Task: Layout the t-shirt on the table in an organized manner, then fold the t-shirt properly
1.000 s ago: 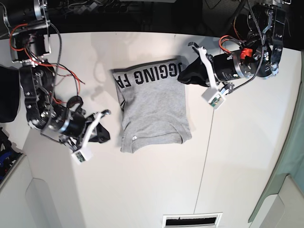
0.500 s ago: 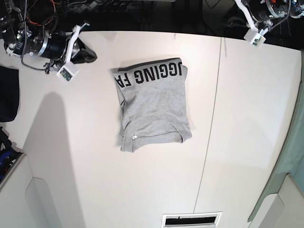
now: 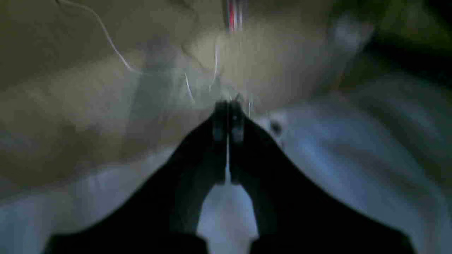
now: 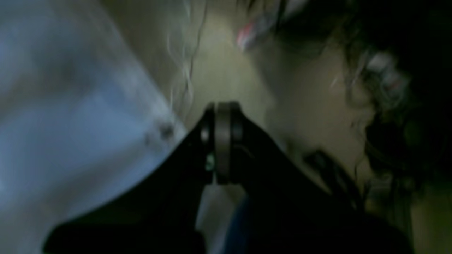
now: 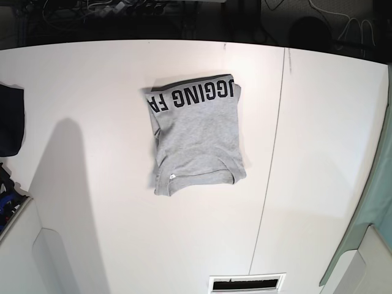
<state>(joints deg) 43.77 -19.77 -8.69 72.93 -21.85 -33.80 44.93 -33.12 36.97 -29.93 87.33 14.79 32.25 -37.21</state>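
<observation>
A heather-grey t-shirt (image 5: 197, 136) lies folded into a compact, roughly rectangular bundle on the white counter (image 5: 92, 92), nearer the far edge than the near one and just to the side of the thin dark seam (image 5: 269, 159) that runs from far edge to near edge. Bold black block lettering crosses the end of the bundle facing the far edge; the readable part says "GGING FA", cut off by the folds at both ends. The ribbed collar (image 5: 202, 177) curves along the end facing the near edge, with a small white tag or mark (image 5: 172, 176) just beside it. The knit looks soft and matte, mostly smooth with a few shallow creases, and its edges are slightly uneven rather than square. The counter is smooth and flat. A dark cloth (image 5: 11, 119) shows at one side edge, and a slotted vent (image 5: 247, 283) sits by the near edge.

Neither arm appears in the base view. Each wrist view is heavily blurred. The left pincer (image 3: 227, 120) is clenched, its black fingers pressed together at the tips with nothing visible between them. The right pincer (image 4: 222, 141) is likewise clenched and empty. What lies behind either pincer is too smeared to make out.
</observation>
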